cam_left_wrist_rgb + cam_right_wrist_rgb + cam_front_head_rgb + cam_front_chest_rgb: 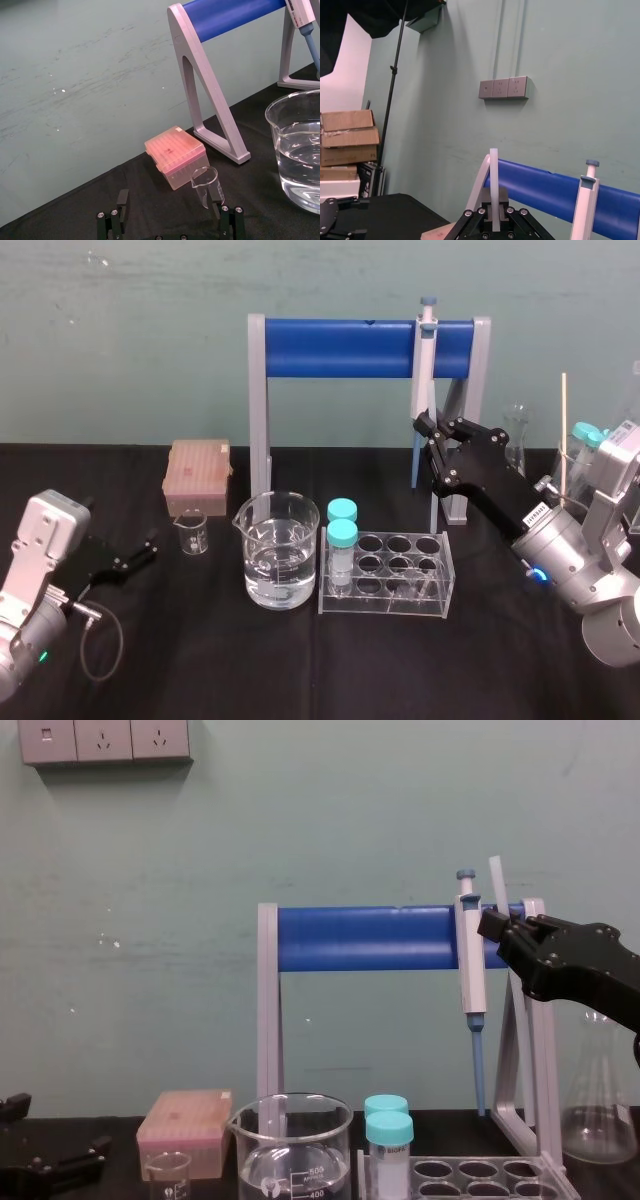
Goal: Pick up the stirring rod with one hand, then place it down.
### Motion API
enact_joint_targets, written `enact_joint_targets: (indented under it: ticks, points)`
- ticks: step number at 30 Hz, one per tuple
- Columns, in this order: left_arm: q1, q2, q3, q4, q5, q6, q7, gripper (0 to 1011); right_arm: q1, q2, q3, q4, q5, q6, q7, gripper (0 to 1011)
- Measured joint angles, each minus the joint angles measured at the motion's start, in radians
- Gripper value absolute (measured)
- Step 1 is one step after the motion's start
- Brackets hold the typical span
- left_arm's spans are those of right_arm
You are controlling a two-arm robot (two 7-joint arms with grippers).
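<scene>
Upper right in the chest view, the black right gripper (pixel 498 926) pinches the thin whitish translucent stirring rod (pixel 494 880) upright, its lower end visible below the gripper. The left gripper (pixel 170 225), cut off at the frame's bottom, stands spread.

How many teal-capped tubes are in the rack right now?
2. Front tube and rear tube stand in the rack's left-end column, beside the large beaker. Another teal cap sits off-rack behind the right arm. Right claw holds the stirring rod aloft; left claw is parked at left.
</scene>
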Motion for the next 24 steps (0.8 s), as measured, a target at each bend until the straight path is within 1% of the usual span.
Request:
enact_joint_targets:
  ticks: [24]
  points:
    - [0.000,0.000,0.000,0.000,0.000,0.000,0.000,1000,0.000,0.000,0.000,0.000,0.000,0.000,0.000,71]
